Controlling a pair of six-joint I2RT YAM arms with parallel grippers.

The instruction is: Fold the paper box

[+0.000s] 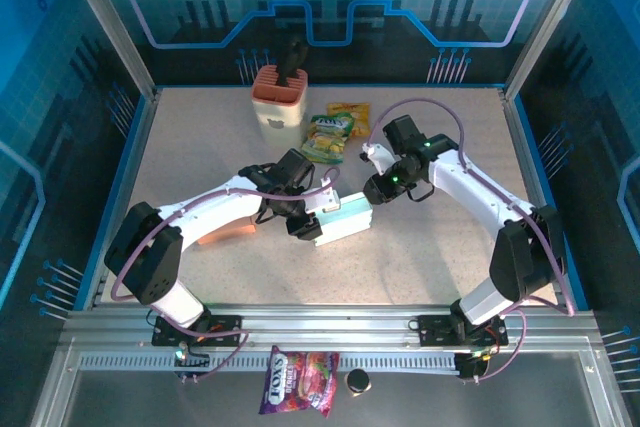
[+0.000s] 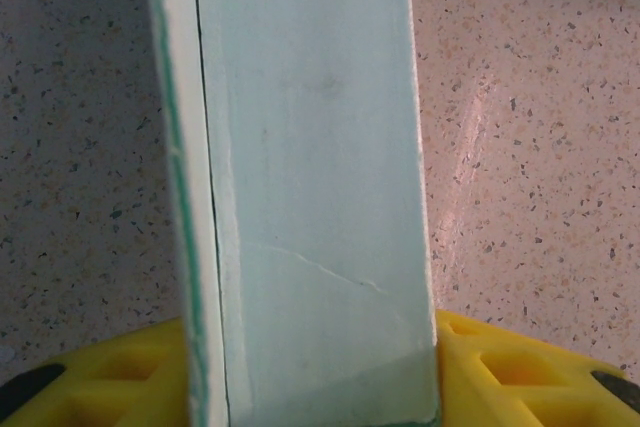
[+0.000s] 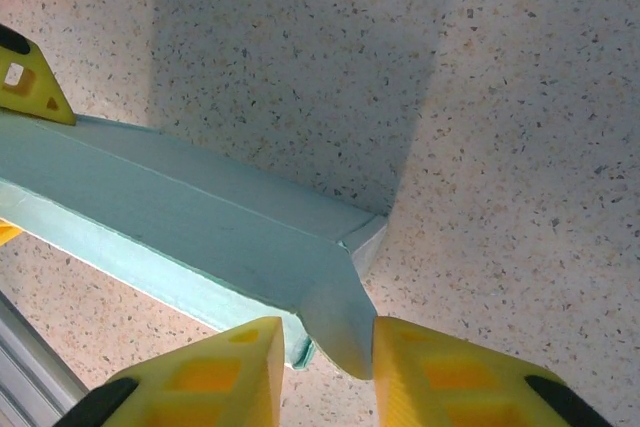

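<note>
The paper box is a long pale-teal carton lying mid-table. My left gripper is shut on its left end. In the left wrist view the box stands between the yellow fingers, and the gripper presses both its sides. My right gripper is at the box's right end. In the right wrist view the box runs in from the left and its end flap hangs down between the jaws. The right gripper is open: the flap touches the right finger, with a gap to the left one.
At the back stand an orange holder and two snack packets. A flat orange piece lies under the left arm. A candy bag and a black cap lie on the near rail plate.
</note>
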